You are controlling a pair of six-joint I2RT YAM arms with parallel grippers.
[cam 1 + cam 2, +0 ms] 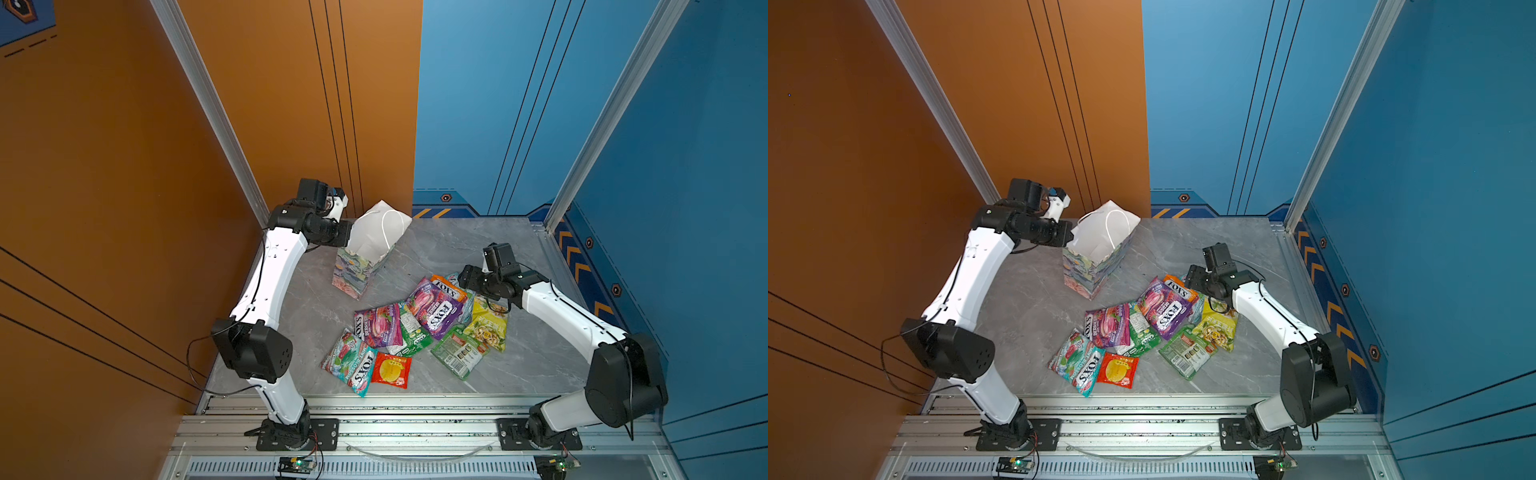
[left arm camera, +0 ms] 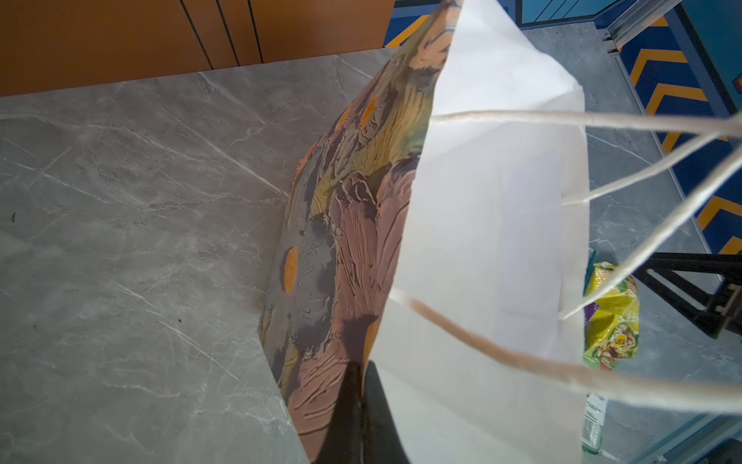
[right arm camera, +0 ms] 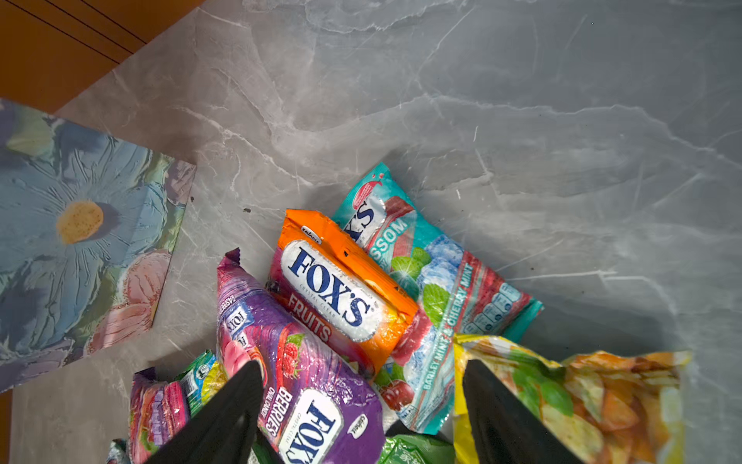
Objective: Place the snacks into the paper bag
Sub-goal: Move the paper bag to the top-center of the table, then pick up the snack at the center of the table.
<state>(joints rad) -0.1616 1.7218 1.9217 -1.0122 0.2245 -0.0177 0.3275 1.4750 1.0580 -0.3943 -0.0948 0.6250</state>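
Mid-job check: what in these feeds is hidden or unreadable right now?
- Paper bag floor: its own walls hide it in every view; contents unknown.
- Left claw: covered by its wrist in top views; cut off at the wrist view's edge.
- Right claw: hidden under its wrist in top views.
- Rear teal packet: partly beneath the orange packet; right arm covers it in top views.

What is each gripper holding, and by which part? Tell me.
The left gripper is shut on the bag, pinching its wall at the top rim. The right gripper is open over the snacks and holds nothing.
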